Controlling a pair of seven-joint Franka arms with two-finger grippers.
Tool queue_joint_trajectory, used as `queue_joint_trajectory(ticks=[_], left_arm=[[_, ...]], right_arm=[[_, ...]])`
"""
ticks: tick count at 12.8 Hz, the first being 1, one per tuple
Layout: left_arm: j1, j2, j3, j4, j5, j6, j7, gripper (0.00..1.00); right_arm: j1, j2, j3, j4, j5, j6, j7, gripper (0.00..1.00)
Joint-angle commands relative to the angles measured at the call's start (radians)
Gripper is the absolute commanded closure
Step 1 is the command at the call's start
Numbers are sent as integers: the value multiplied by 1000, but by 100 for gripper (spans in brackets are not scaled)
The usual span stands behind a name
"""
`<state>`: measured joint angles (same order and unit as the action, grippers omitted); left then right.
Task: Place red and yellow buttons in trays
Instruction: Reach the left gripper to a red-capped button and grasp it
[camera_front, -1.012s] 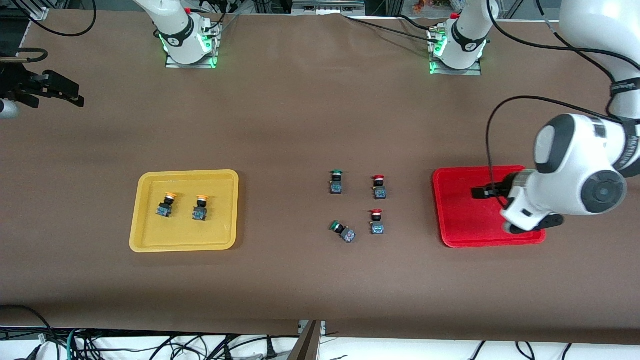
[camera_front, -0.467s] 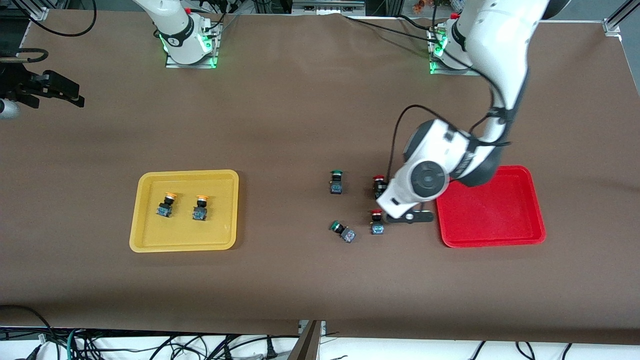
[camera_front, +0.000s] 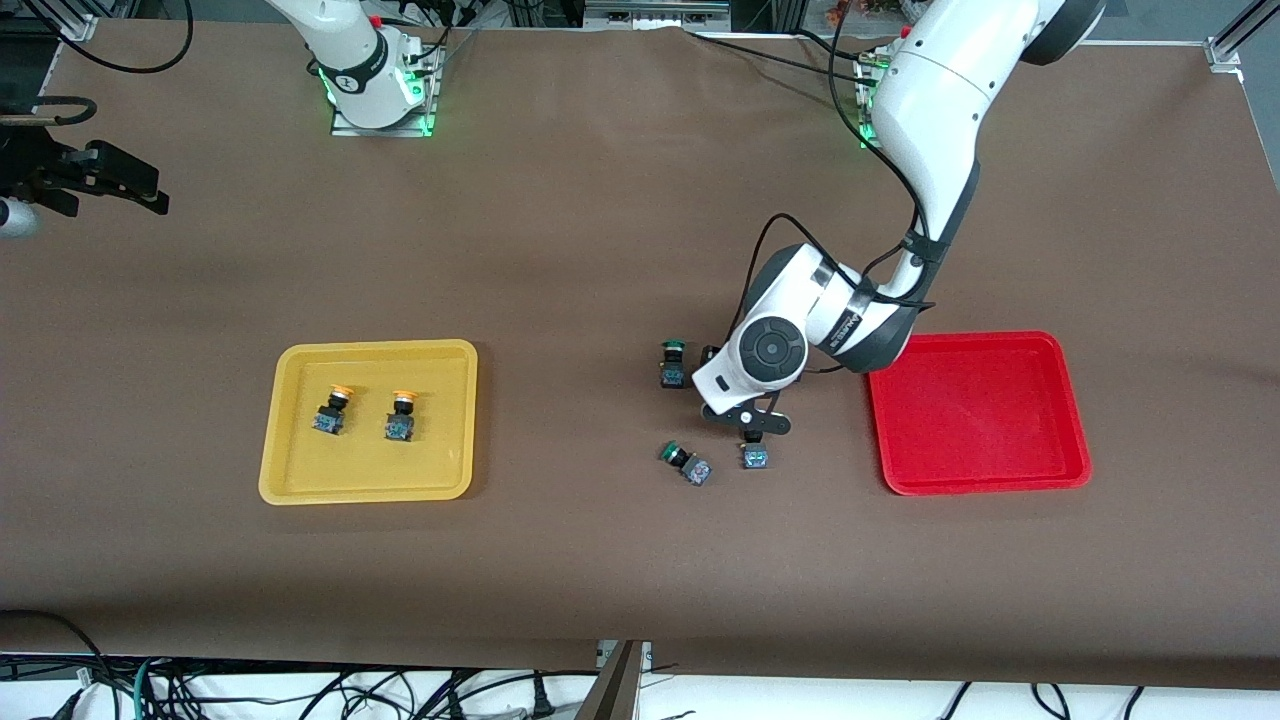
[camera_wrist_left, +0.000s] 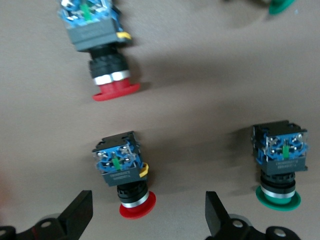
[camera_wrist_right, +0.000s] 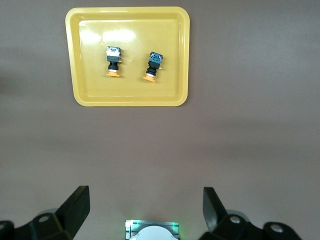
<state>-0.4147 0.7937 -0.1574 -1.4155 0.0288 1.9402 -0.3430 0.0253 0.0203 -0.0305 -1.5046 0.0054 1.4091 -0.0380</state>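
Lower centre of front view: tipped green button (camera_front: 685, 461) and a red button (camera_front: 755, 455) side by side on brown surface (camera_front: 600, 560), nearest the camera. Just above them, left pincer (camera_wrist_left: 147, 217) hangs low over the second red button (camera_wrist_left: 125, 172), fingers (camera_wrist_left: 80, 212) spread wide either side of its cap, touching nothing. Upright green button (camera_front: 672, 363) beside it. Red tray (camera_front: 978, 412) at frame right holds nothing. Yellow tray (camera_front: 368, 422) at frame left holds both yellow buttons (camera_front: 366, 411). Right pincer (camera_wrist_right: 145, 210) waits high at upper left, fingers wide apart, gripping nothing.
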Motion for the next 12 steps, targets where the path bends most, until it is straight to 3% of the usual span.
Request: queue_joint_trajectory(ticks=[1, 4, 6, 7, 9, 10, 12], left_arm=[[5, 33, 10, 4, 11, 0, 111, 5], [20, 50, 16, 4, 8, 5, 121, 6], [27, 62, 16, 6, 0, 11, 113, 50], [30, 61, 16, 4, -1, 19, 111, 66], [37, 59, 16, 4, -1, 17, 98, 82], [43, 58, 16, 4, 0, 16, 55, 100], [57, 47, 16, 7, 3, 0, 33, 100]], right_arm=[[-8, -3, 9, 4, 2, -9, 3, 0], [-10, -3, 7, 4, -5, -9, 0, 0], [-10, -3, 9, 4, -7, -7, -2, 0], [-10, -3, 9, 4, -7, -9, -3, 0], [-12, -2, 7, 4, -5, -9, -3, 0], [-13, -2, 7, 4, -5, -9, -3, 0], [-13, -2, 7, 4, -4, -7, -2, 0]])
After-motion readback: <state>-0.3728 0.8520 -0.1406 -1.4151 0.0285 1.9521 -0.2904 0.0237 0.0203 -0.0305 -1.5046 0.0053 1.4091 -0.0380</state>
